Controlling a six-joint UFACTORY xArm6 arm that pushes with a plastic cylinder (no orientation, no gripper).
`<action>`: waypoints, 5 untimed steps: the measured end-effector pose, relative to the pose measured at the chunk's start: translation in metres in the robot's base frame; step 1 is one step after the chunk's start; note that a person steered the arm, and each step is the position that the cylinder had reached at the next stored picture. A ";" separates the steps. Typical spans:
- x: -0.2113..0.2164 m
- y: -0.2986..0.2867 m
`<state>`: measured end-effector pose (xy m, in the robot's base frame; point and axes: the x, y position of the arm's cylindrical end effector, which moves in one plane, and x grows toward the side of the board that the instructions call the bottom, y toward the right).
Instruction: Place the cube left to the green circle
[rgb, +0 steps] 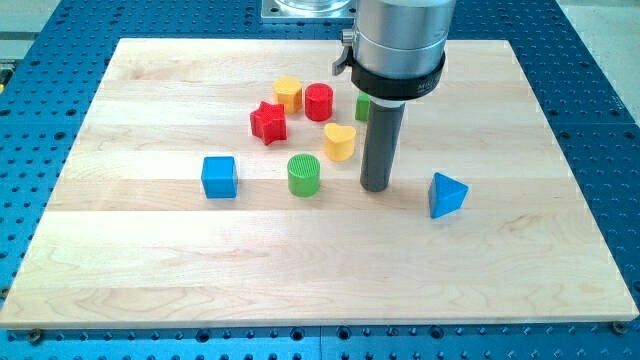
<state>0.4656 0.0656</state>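
Note:
The blue cube (219, 177) sits on the wooden board (150, 260), left of centre. The green circle (304, 174), a ribbed round block, stands to the cube's right with a gap of about one block width between them. My tip (376, 187) rests on the board to the right of the green circle, apart from it, and far from the cube. The rod rises to the grey arm housing (400, 45) at the view's top.
A red star (268, 122), a yellow hexagonal block (288, 94), a red cylinder (319, 102) and a yellow heart (340, 142) cluster above the green circle. A green block (362, 107) is partly hidden behind the rod. A blue triangle (447, 194) lies right of my tip.

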 end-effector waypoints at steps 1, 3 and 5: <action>0.008 -0.007; 0.043 -0.047; 0.038 -0.047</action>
<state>0.5032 0.0186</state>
